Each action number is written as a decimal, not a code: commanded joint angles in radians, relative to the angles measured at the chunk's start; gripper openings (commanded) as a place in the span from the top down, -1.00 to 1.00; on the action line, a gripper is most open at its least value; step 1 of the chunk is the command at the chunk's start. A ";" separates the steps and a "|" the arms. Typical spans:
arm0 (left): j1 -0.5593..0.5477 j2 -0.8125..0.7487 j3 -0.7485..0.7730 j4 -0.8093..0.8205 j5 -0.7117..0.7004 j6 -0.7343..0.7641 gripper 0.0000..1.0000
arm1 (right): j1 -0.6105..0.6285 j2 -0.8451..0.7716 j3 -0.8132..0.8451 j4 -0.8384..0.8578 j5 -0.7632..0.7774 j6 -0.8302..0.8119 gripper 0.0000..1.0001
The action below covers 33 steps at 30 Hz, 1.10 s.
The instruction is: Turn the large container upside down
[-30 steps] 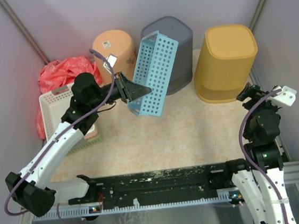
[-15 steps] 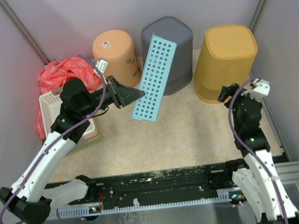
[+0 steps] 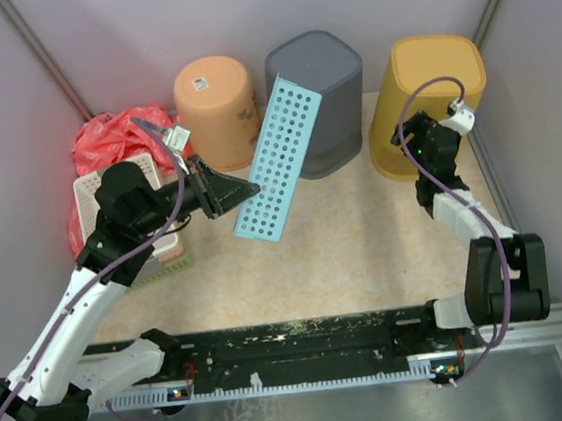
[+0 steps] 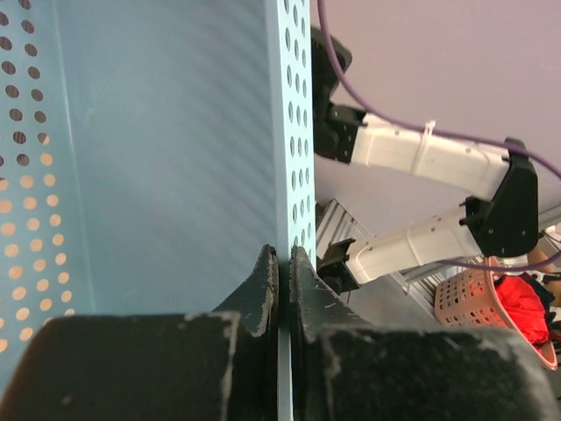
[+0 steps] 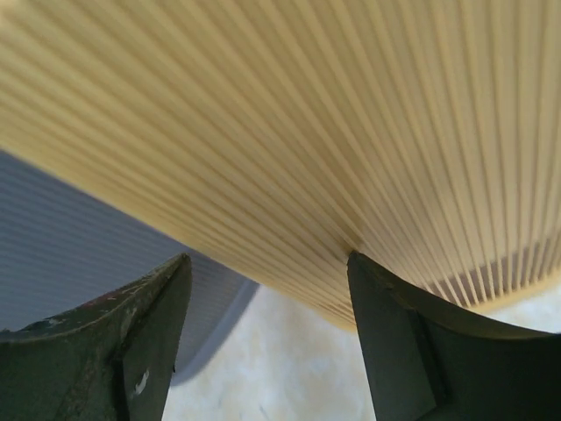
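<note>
The large container is a light-blue perforated basket (image 3: 278, 159), hanging tilted on edge above the table in front of the grey bin, one holed wall facing up. My left gripper (image 3: 248, 188) is shut on its lower left wall. In the left wrist view the thin blue wall (image 4: 294, 132) runs straight between the closed fingers (image 4: 263, 289) of the left gripper (image 4: 282, 265), with the basket's inside (image 4: 149, 158) to the left. My right gripper (image 3: 405, 145) is open and points at the side of the ribbed yellow bin (image 3: 434, 89); its fingers (image 5: 162, 298) hold nothing.
An orange bucket (image 3: 214, 95), a grey bin (image 3: 322, 70) and the yellow bin (image 5: 307, 105) stand bottom-up along the back wall. A red bag (image 3: 113, 138) and a white basket (image 3: 96, 195) sit at the left. Walls close in on both sides.
The left arm has rotated the blue basket further, so its opening no longer faces the camera, and drawn it slightly left. The right arm has reached forward to the yellow bin.
</note>
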 commanded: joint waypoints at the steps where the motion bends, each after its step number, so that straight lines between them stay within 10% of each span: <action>1: -0.003 -0.041 0.015 -0.073 -0.065 0.070 1.00 | -0.024 0.111 0.213 0.147 -0.191 -0.092 -0.49; 12: -0.001 -0.145 -0.097 -0.122 -0.394 0.044 1.00 | 0.155 -0.010 0.042 0.223 -0.485 0.009 -0.52; 26: -0.001 -0.182 -0.150 -0.134 -0.378 0.003 1.00 | 0.297 0.406 0.354 0.320 -0.222 0.121 -0.51; 33: -0.001 -0.175 -0.171 -0.121 -0.351 0.013 1.00 | 0.279 0.175 0.218 0.172 -0.121 0.005 -0.55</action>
